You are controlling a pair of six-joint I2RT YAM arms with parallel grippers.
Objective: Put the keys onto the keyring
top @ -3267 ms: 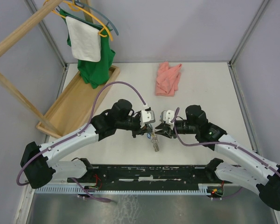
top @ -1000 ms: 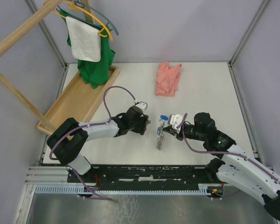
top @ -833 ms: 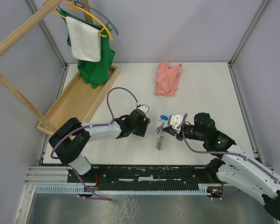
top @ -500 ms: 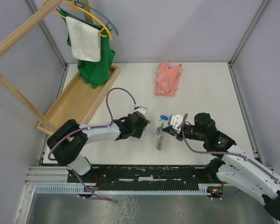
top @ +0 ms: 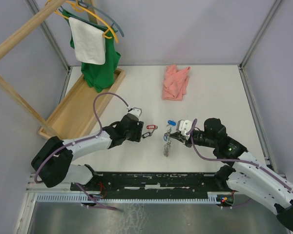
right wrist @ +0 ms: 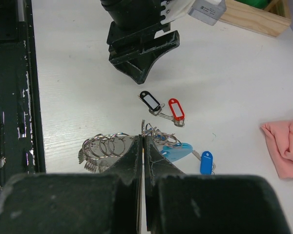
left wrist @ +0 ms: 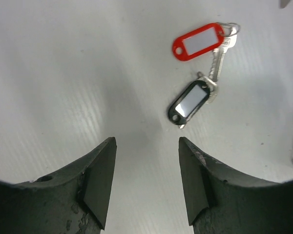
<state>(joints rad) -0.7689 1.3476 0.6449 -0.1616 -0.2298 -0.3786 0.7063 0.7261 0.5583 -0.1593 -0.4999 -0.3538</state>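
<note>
Two keys lie side by side on the white table, one with a red tag (left wrist: pixel 201 42) (top: pixel 152 127) and one with a black tag (left wrist: pixel 190 103) (top: pixel 146 134). My left gripper (left wrist: pixel 146 161) (top: pixel 138 131) stands open just left of them, with nothing between its fingers. The keyring (right wrist: pixel 103 146) (top: pixel 167 146), a bunch of silvery rings with a light-blue tag (right wrist: pixel 179 152), hangs above the table. My right gripper (right wrist: pixel 143 137) (top: pixel 173 136) is shut on one upright ring of it. A blue-tagged key (right wrist: pixel 206 162) (top: pixel 171 122) lies on the table.
A pink cloth (top: pixel 176 82) lies at the back of the table. A wooden tray (top: pixel 78 109) sits at the left, under a green garment and white towel on hangers (top: pixel 95 48). The black base rail (top: pixel 156 180) runs along the near edge.
My left gripper has drawn back to the left, away from the keyring, uncovering the red-tagged and black-tagged keys on the table. The right gripper and keyring have stayed put.
</note>
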